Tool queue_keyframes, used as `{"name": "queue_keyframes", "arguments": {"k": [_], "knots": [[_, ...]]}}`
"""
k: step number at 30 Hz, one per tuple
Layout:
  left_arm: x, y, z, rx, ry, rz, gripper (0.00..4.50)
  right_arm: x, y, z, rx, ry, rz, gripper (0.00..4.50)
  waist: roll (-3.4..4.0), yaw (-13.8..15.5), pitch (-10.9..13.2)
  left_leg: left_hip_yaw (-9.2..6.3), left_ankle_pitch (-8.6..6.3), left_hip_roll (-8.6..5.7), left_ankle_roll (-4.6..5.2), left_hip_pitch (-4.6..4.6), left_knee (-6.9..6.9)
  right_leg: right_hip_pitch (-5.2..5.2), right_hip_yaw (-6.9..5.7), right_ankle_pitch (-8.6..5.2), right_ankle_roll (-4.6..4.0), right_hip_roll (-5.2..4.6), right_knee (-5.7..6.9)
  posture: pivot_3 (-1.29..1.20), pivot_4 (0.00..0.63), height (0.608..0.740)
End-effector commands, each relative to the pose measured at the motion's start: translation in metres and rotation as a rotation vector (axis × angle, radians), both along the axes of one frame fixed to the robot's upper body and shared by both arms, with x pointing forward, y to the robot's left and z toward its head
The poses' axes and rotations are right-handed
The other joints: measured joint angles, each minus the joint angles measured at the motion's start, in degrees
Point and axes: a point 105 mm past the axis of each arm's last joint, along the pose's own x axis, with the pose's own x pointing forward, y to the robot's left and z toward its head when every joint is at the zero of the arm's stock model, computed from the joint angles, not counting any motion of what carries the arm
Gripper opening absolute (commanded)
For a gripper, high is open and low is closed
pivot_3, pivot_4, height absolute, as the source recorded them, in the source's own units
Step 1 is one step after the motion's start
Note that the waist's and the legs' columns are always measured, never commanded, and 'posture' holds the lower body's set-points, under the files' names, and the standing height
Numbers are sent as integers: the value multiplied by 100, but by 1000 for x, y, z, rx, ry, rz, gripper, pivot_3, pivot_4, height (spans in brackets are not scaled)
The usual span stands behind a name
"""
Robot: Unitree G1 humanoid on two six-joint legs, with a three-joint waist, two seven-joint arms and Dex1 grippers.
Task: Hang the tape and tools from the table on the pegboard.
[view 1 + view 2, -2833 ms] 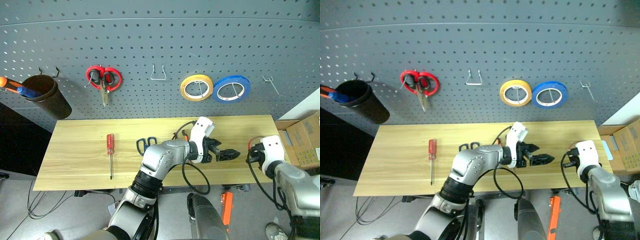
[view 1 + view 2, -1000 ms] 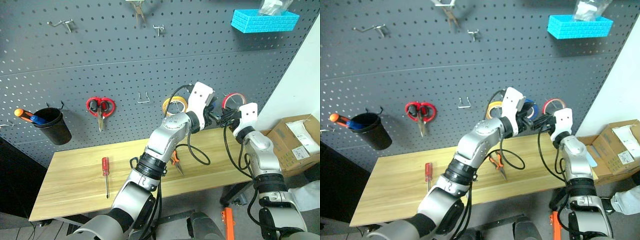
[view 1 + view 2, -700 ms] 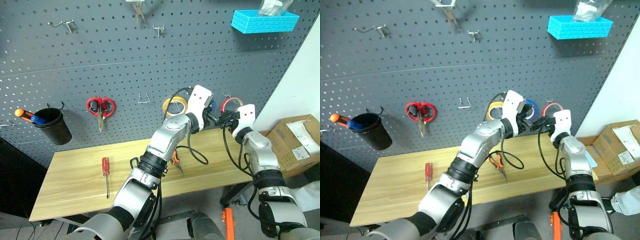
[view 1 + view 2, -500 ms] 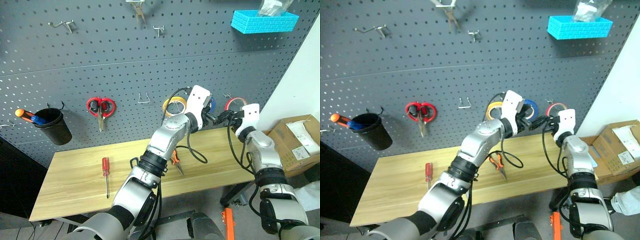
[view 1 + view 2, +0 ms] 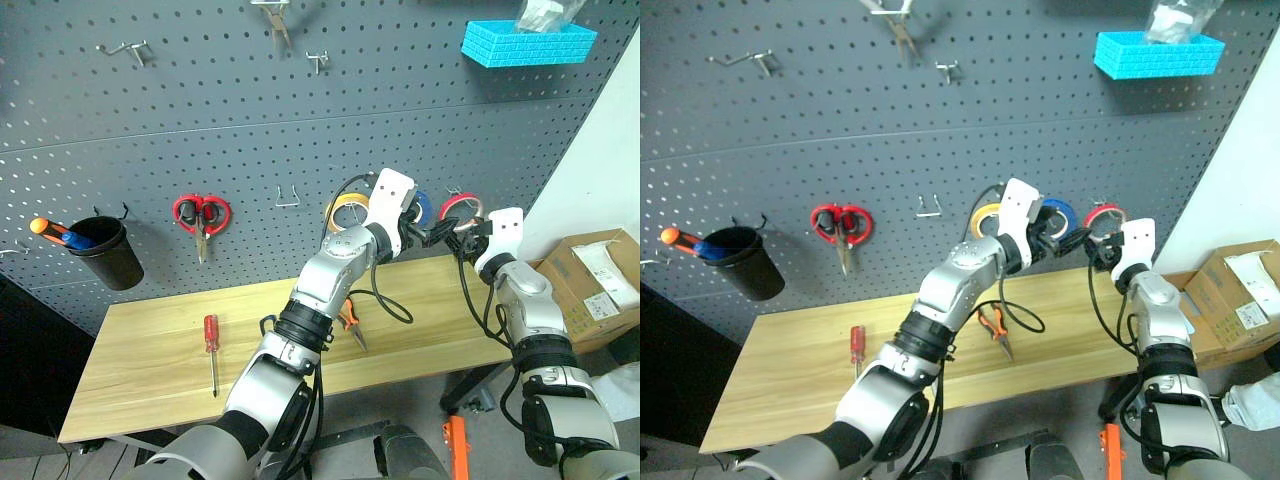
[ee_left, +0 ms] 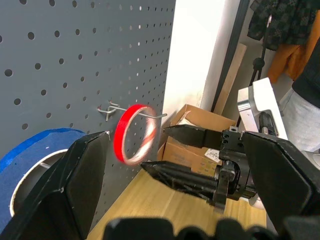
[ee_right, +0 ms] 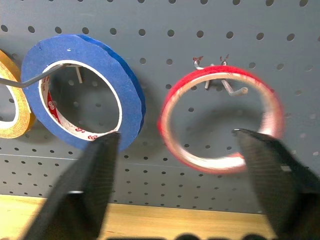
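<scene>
1. Pegboard point(image 5: 200, 120) behind table point(image 5: 150, 370): screwdriver point(image 5: 211, 335) and pliers point(image 5: 350, 325) lie unhung.
2. Left gripper point(image 6: 165, 150) spread, empty.
3. Right gripper point(image 7: 175, 145) released; tape point(image 7: 220, 120) hangs on hook point(image 7: 232, 90), blurred — a swinging roll may slip off.

Even, bright indoor light with no glare. The pegboard point(image 5: 200, 90) bows near the head views' edges. In both wrist views, the red tape point(image 7: 220, 120) is motion-blurred.
</scene>
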Motion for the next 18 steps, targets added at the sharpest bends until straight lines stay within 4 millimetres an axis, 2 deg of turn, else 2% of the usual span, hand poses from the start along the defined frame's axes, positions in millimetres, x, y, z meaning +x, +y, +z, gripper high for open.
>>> {"name": "queue_keyframes", "arguments": {"k": [1,5,8,11,14,18], "knots": [[-5,-9,23,-45,-58,-28,4500,-2,6,15,-10,-57,18,4456,0,3,0,0,0,0,0,0,0,0,0,0,0,0,0,-89,23,740],[-7,-5,20,-37,-51,-27,4500,-22,12,-4,-4,-4,41,4456,-1,25,0,-1,0,2,0,0,-1,1,-1,0,0,2,-1,-80,40,740],[-16,4,10,-21,-21,-43,4500,-54,13,-22,-46,76,39,4456,-3,57,2,-2,-2,3,3,-2,-5,0,-1,-2,1,3,-2,-76,65,740],[-23,16,0,0,9,-31,4500,-76,12,-35,-90,165,15,4456,-9,68,12,1,-5,4,7,-1,-4,-2,6,-5,0,4,-1,-69,94,740],[-25,43,-24,59,59,41,4500,-99,22,-47,-143,285,27,4456,-35,73,56,8,-4,8,8,11,0,-2,19,-16,-27,12,10,-63,135,740],[-30,82,-48,125,128,130,4500,-102,42,-47,-116,389,10,4456,-84,80,212,-8,-4,22,8,48,2,7,63,-26,-47,63,26,-52,175,740]]}}
